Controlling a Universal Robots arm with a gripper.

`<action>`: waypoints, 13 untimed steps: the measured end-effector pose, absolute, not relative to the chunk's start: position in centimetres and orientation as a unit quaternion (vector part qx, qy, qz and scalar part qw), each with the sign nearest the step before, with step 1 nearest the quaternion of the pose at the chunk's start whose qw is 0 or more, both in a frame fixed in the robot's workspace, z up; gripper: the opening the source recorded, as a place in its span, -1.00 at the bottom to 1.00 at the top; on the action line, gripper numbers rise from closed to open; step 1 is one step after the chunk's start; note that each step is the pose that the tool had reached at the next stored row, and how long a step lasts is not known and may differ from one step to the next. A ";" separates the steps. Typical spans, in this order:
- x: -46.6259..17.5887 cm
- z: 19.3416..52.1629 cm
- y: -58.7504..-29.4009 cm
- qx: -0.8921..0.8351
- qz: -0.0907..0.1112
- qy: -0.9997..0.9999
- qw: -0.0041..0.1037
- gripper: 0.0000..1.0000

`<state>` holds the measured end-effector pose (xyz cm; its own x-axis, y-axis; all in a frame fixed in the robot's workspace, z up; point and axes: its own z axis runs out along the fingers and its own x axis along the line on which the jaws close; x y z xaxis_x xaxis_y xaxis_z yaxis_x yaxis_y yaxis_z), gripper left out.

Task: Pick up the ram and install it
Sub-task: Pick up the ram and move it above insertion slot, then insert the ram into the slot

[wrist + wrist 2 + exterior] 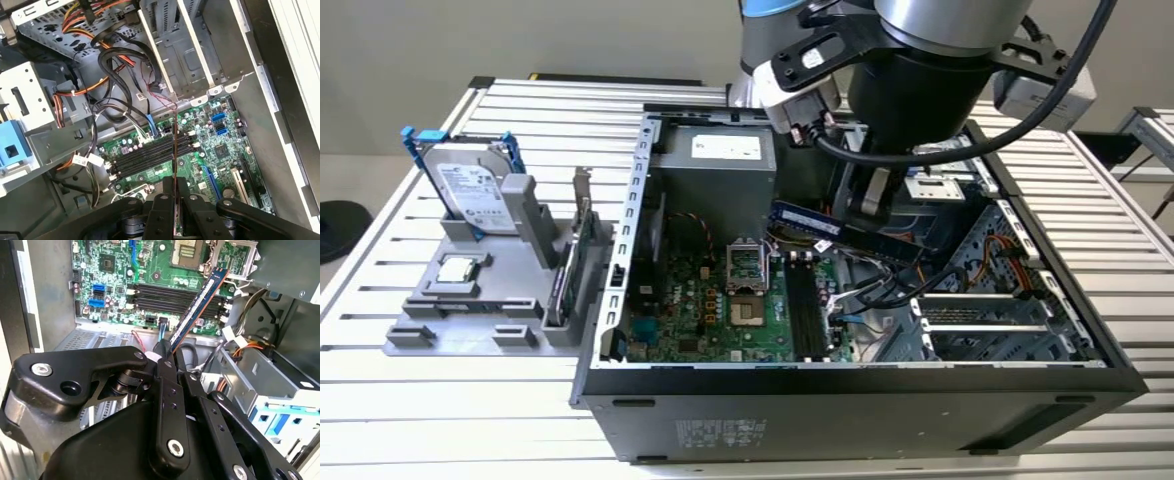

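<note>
Well inside the open computer case [854, 410], the end effector [164, 349] is clamped narrow on the ram [197, 307], near the middle. The dark stick of circuit board juts out from the grip, in the air above the motherboard [107, 270] and touching nothing else. In the first wrist view it shows edge-on, a thin line crossing over the black memory slots [150, 156], not yet seated in any of them.

I judge it light and stiff but fragile: a thin board with small chips and a contact edge best left untouched. Hold belongs on the flat faces, as here. Gripped near its centre, it may pivot or slip under a push.

A blue cable [150, 125] and a thin red wire [137, 337] lie just beside the ends of the slots, and the processor socket [192, 252] sits next to them. Bundled black and orange cables [120, 55] hang by the metal drive cage [260, 370], and any of these could snag the stick.

Farther off, on the exterior view's left, a hard drive in a blue frame [464, 190] stands in a grey holder [467, 325] on the slatted tabletop [400, 400].
</note>
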<state>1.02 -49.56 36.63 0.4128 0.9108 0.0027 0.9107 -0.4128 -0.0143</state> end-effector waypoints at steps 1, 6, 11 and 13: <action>1.0 36.6 -49.6 -0.843 0.003 -0.538 0.007 -1.00; 1.0 36.6 -49.6 -0.855 0.003 -0.518 0.007 -1.00; 1.0 36.6 -49.6 -0.867 0.002 -0.498 0.007 -1.00; 1.0 36.6 -49.6 -0.872 0.002 -0.490 0.007 -1.00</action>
<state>1.02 -49.56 36.64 0.5198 0.8543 0.0026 0.8542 -0.5197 -0.0142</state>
